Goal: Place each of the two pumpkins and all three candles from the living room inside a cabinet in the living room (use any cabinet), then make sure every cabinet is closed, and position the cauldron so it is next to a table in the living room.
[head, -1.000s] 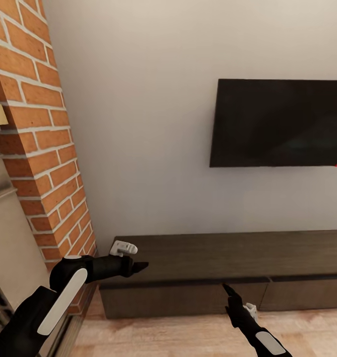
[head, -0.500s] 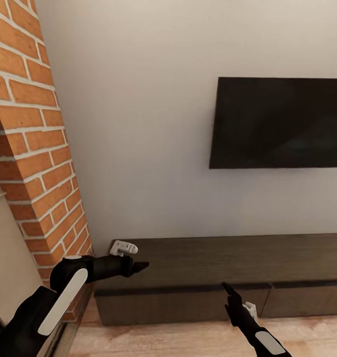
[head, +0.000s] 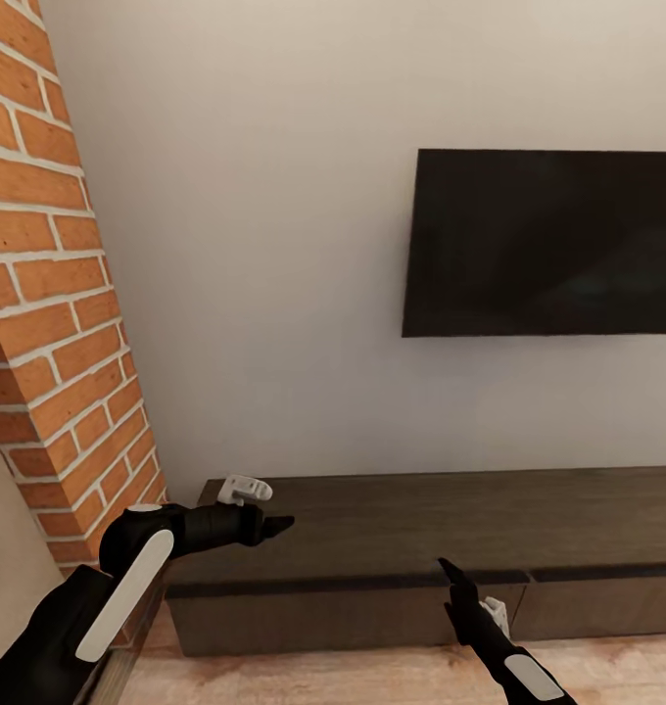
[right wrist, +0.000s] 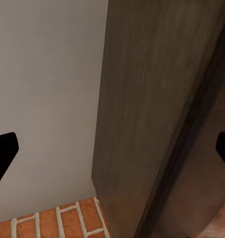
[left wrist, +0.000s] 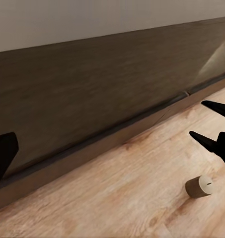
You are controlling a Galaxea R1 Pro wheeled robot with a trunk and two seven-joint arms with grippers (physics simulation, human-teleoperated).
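Plank floor, candle standing

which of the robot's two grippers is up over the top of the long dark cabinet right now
The left gripper: it reaches over the cabinet top near the brick chimney. The right gripper sits lower, before the drawer fronts.

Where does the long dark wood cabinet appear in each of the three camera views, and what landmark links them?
Head view: the cabinet runs along the wall under the TV, across the lower picture.
Left wrist view: it spans the upper half, above the plank floor.
Right wrist view: its top fills the middle and right.
Shared landmark: the pale wall behind it.
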